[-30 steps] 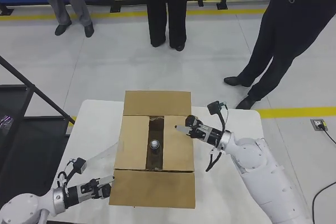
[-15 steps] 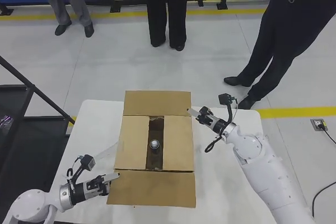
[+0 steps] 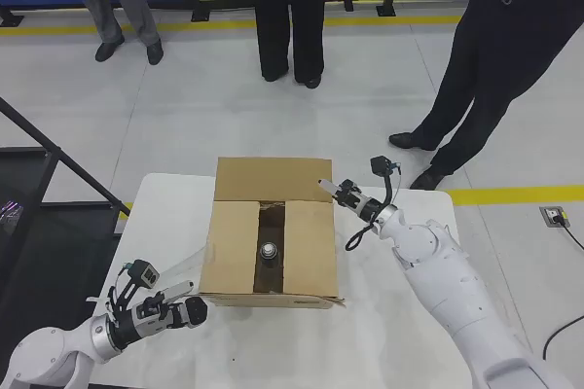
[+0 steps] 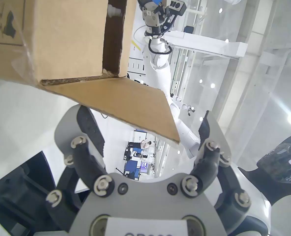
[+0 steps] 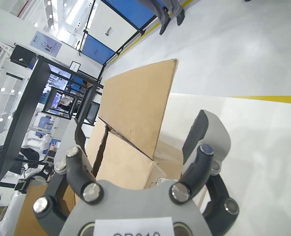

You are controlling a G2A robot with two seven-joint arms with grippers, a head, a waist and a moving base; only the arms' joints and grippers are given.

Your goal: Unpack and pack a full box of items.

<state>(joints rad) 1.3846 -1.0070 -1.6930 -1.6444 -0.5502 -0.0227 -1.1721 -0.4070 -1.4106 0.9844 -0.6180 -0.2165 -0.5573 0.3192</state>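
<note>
Viewing from the top camera: the cardboard box (image 3: 309, 255) sits at the middle of the white desk (image 3: 170, 224). Its two side flaps (image 3: 229, 248) lie folded flat over the opening, with a dark gap between them. Through that gap, inside the box, a capped item (image 3: 269, 252) with a round pale top is visible. The far flap (image 3: 273, 178) extends from the box edge farthest from the robot. The right gripper (image 3: 327, 185) is at the right corner of that far flap, and its jaws show a gap. The left gripper (image 3: 187, 300) is just beside the box's near left corner, at about the height of the box's top, and its jaws are spread.

Left wrist view: the left gripper (image 4: 147, 133) has its jaws wide apart and holds nothing. The near flap (image 4: 125, 104) projects from the cardboard box (image 4: 69, 25) towards the gripper. The flap's corner lies between the two fingers (image 4: 88, 126); contact cannot be confirmed. The dark gap between the side flaps is visible beyond the near flap.

Right wrist view: the right gripper (image 5: 140, 136) has its jaws wide apart and holds nothing. The far flap (image 5: 138, 109) lies folded outward from the cardboard box (image 5: 125, 163). The box corner below that flap lies between the fingers (image 5: 202, 128), with no finger seen touching the cardboard.
</note>
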